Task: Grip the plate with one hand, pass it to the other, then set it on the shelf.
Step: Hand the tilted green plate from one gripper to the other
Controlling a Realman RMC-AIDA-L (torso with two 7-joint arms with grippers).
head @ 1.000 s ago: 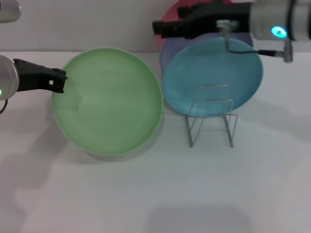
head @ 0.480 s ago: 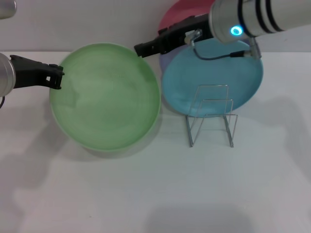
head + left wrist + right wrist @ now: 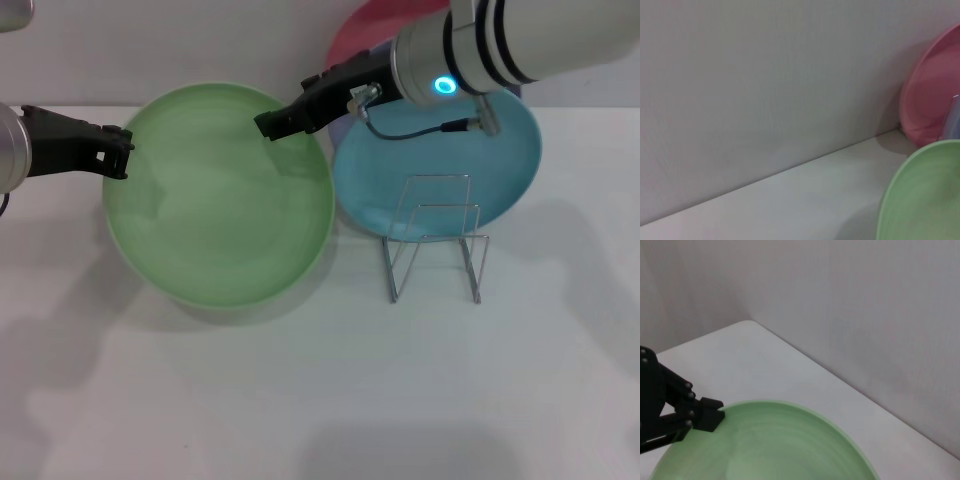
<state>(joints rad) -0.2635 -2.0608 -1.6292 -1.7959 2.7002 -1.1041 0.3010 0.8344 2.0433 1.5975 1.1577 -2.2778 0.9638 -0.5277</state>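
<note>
While the green plate (image 3: 220, 195) hangs tilted above the white surface (image 3: 320, 390), we see the left pincer (image 3: 118, 155) clamped on its left rim, black fingers pinching the edge. From the right wrist view that same grip shows clearly: the left pincer (image 3: 710, 417) bites the plate (image 3: 775, 445) at its rim. Over on the far right side of the plate, the right pincer (image 3: 272, 124) reaches in from its white, black-banded arm, cyan light glowing, its tip right at the plate's far-right rim. Those fingers are apart, though they read as one dark wedge against the green.

To the right, the wire shelf (image 3: 437, 238) stands upright on the surface, well clear of the green plate. Just behind it a teal plate (image 3: 500, 150) leans, and behind that we catch a sliver of lavender plate (image 3: 340, 132) and a pink plate (image 3: 352, 32) against the far wall. In the left wrist view we get the green plate's edge (image 3: 925, 195) with the pink plate (image 3: 927, 105) behind it.
</note>
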